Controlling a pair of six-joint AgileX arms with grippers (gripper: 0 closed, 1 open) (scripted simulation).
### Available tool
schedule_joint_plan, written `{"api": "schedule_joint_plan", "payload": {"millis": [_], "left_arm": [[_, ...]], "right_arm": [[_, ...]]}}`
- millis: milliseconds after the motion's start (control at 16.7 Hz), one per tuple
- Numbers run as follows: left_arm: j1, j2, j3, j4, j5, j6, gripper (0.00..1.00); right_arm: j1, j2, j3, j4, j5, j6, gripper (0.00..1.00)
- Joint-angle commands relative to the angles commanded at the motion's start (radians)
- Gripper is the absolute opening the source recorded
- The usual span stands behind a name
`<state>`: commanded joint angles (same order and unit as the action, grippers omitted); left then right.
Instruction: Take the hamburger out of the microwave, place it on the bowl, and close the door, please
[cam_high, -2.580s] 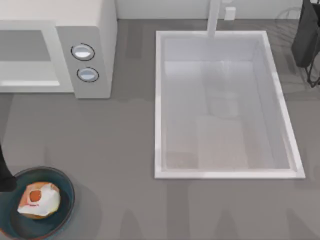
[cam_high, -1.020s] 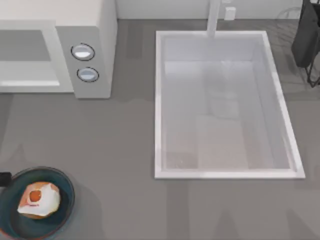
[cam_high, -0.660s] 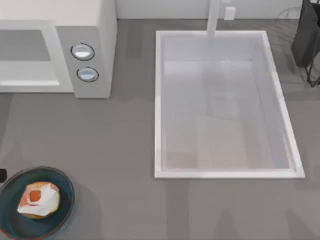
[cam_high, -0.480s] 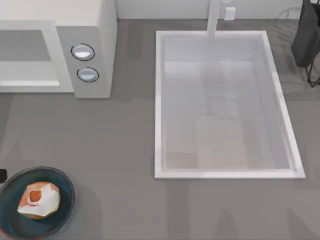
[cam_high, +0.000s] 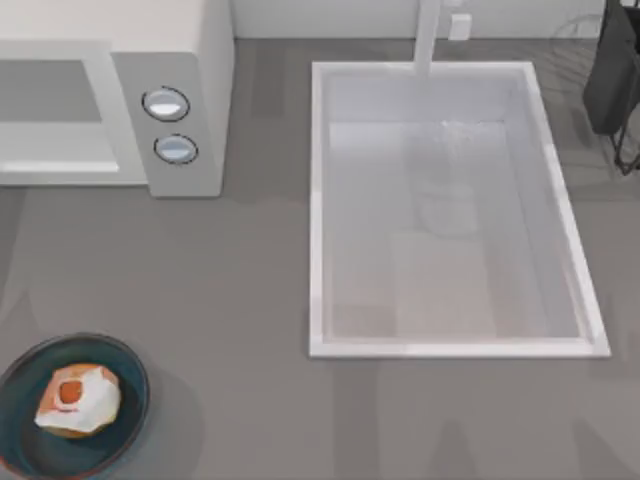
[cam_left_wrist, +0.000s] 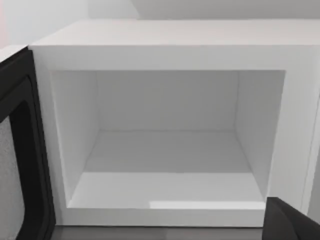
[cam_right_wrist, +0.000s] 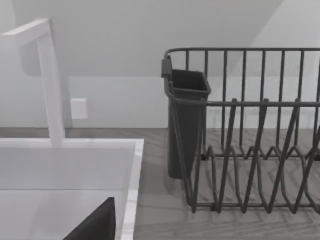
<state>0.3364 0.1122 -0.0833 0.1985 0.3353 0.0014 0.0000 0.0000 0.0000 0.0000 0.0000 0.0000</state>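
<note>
**Grey counter, burger in the bowl, oven door open**

Grey worktop (cam_high: 250, 300) spans the top view. Largest on it is the white sink (cam_high: 318, 210), set into the right half, with a white tap (cam_high: 428, 35) rising at its far edge. Next in bulk is the microwave (cam_high: 205, 60) at the far left; its cavity (cam_left_wrist: 165, 150) stands bare in the left wrist view, pale walls and floor with nothing inside. The door (cam_left_wrist: 22, 150) hangs swung out at the side of that opening, dark-framed on its inner face. Two round pale blue knobs (cam_high: 166, 104) sit one above the other on the control panel; no writing or brand mark can be read on panel, door or casing.

A dark wire dish rack (cam_right_wrist: 250, 150) with a dark cutlery cup (cam_right_wrist: 187, 125) stands at the far right, beyond the sink.

The bowl (cam_high: 130, 400) lies at the near left corner, well apart from the microwave. The hamburger (cam_high: 78, 400) rests inside it, orange-red spot upward.

I cannot tell how wide either gripper stands: a dark sliver of hardware at the edge of each wrist view is all I can see.
</note>
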Motion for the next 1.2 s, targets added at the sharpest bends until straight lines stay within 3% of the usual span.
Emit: {"api": "schedule_joint_plan", "payload": {"millis": [360, 660, 900, 1200], "left_arm": [[-0.001, 0.003, 0.038, -0.016, -0.002, 0.000, 0.00], [-0.021, -0.110, 0.079, -0.181, -0.022, -0.001, 0.00], [-0.029, -0.139, 0.090, -0.213, -0.031, -0.001, 0.00], [0.032, -0.077, 0.149, -0.244, -0.009, 0.054, 0.00]], "right_arm": [[0.000, 0.000, 0.000, 0.000, 0.000, 0.000, 1.00], [0.000, 0.000, 0.000, 0.000, 0.000, 0.000, 1.00], [0.000, 0.000, 0.000, 0.000, 0.000, 0.000, 1.00], [0.000, 0.000, 0.000, 0.000, 0.000, 0.000, 1.00]]}}
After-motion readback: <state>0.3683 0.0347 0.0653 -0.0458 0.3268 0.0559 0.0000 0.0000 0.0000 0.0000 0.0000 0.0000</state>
